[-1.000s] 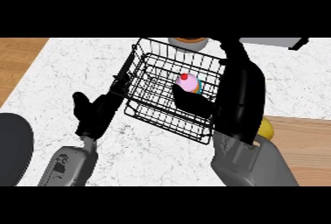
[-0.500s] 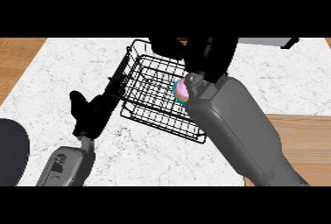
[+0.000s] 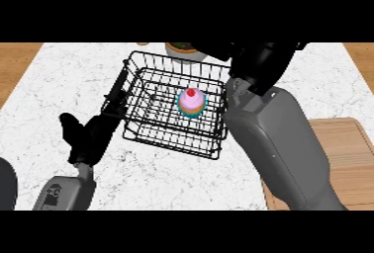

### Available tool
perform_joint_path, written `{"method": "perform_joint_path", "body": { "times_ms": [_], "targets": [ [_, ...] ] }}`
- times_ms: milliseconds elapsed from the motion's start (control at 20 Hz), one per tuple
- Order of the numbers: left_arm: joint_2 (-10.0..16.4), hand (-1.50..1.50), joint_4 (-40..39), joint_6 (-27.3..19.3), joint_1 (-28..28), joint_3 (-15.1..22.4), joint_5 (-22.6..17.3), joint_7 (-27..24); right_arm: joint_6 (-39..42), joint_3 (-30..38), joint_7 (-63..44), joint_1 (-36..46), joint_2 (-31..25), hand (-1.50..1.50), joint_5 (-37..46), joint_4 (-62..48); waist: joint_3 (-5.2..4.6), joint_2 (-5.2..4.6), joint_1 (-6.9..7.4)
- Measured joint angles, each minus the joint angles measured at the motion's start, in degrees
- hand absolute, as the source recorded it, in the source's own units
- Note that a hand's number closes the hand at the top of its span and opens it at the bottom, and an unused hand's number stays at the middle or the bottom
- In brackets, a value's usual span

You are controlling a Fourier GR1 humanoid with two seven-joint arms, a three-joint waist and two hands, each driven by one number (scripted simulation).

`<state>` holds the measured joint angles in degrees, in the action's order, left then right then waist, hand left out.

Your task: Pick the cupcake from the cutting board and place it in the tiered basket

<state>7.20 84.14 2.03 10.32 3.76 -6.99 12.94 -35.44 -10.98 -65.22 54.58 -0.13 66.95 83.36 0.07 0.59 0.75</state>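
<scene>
Released cupcake (image 3: 192, 102) now sits in tiered basket (image 3: 175, 138).

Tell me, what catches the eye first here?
A pink cupcake with a red top sits inside the black wire basket at the middle of the white counter. A big grey forearm stretches along the right side to the black right hand beyond the basket; the left hand lies beside the basket's left side.

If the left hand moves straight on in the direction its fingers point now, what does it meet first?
Most likely the left wire wall of the tiered basket: the left hand points up and right, with its fingertips at that wall. Depth is unclear, so it might slide past alongside.
</scene>
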Motion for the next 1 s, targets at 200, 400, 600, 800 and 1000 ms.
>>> {"method": "perform_joint_path", "body": {
  "times_ms": [200, 400, 600, 800, 1000],
  "targets": [
    [0.6, 0.0, 0.9, -0.2, -1.8, -1.3, -0.6, -0.3, 3.2, -3.9, -1.8, -9.2, 0.1, -1.5, -0.5, 12.5, 0.07, 0.52, -1.92],
    [0.8, 0.0, 1.9, -0.5, -3.4, -1.9, -0.6, -0.3, 8.1, -7.1, -2.5, -18.3, -0.4, -1.5, -2.9, 25.8, 0.12, 0.86, -3.48],
    [1.1, 0.0, 3.0, -0.5, -4.5, -2.3, -0.8, 0.2, 12.9, -9.9, -2.7, -27.7, -2.4, -1.5, -4.9, 39.6, 0.08, 1.03, -4.46],
    [1.4, 0.0, 2.9, -0.3, -4.3, -2.9, -1.2, 0.4, 17.3, -12.1, -2.3, -37.3, -5.4, -1.5, -5.6, 50.9, 0.02, 0.97, -5.15],
    [1.3, 0.0, 3.2, -0.2, -4.7, -3.0, -1.2, 0.0, 19.9, -11.8, -0.2, -44.4, -9.1, -1.5, -5.0, 52.8, 0.02, 0.85, -5.17]
  ]
}}
